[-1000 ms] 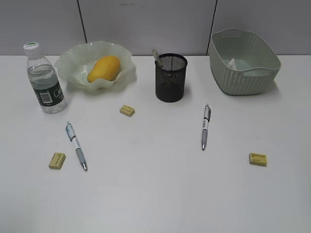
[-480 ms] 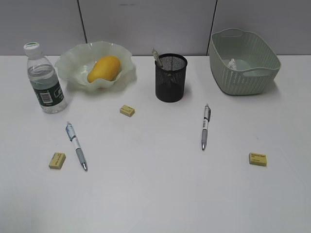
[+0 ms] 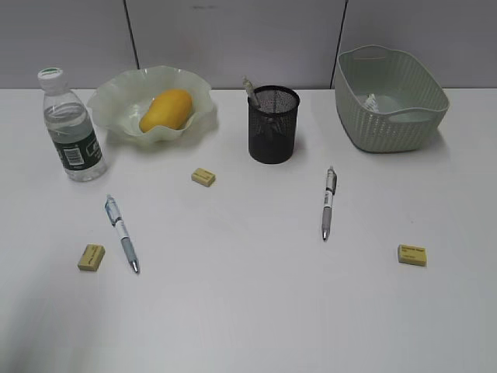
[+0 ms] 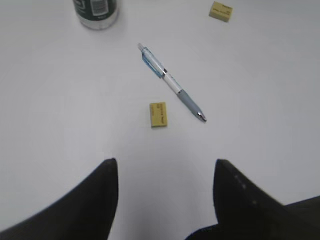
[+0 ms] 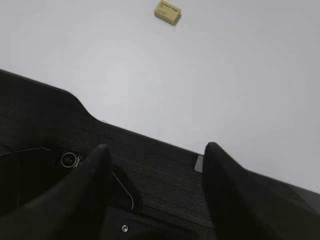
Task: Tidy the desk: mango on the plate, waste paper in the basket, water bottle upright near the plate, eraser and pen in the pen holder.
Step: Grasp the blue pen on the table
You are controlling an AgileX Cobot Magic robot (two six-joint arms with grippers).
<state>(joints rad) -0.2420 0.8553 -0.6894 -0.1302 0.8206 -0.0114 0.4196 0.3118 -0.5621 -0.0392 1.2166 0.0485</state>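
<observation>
The water bottle [image 3: 70, 128] stands upright near the desk's [image 3: 248, 311] far left corner, cap on, just beside the ruffled plate [image 3: 116, 105] to its right. The mango [image 3: 166, 109] lies in the plate. Toward the near left part of the desk, a yellow eraser [image 3: 91, 257] lies just beside a blue-and-white pen [image 3: 122, 233], apart from it; a second eraser [image 3: 203, 177] lies between the plate and the pen holder [image 3: 272, 124].

The left gripper [image 4: 165, 200] hangs above the desk with its dark jaws spread wide and nothing between them. In the left wrist view the near-left eraser [image 4: 158, 114] lies ahead of the gap between the jaws, the blue-and-white pen [image 4: 171, 82] slants just beyond it, and the base of the bottle [image 4: 95, 11] and the second eraser [image 4: 220, 11] sit at the top edge.

The black mesh pen holder stands at the middle of the far edge with one pen [image 3: 250, 91] already leaning in it. A grey pen [image 3: 328, 202] lies on the desk right of centre. The basket [image 3: 390, 97] sits at the far right corner with the waste paper [image 3: 372, 102] inside. A third eraser [image 3: 411, 255] lies near the right edge.

The right gripper [image 5: 155, 195] hovers over the desk's near edge, jaws parted wide and empty; the third eraser [image 5: 167, 12] lies well ahead of it.
</observation>
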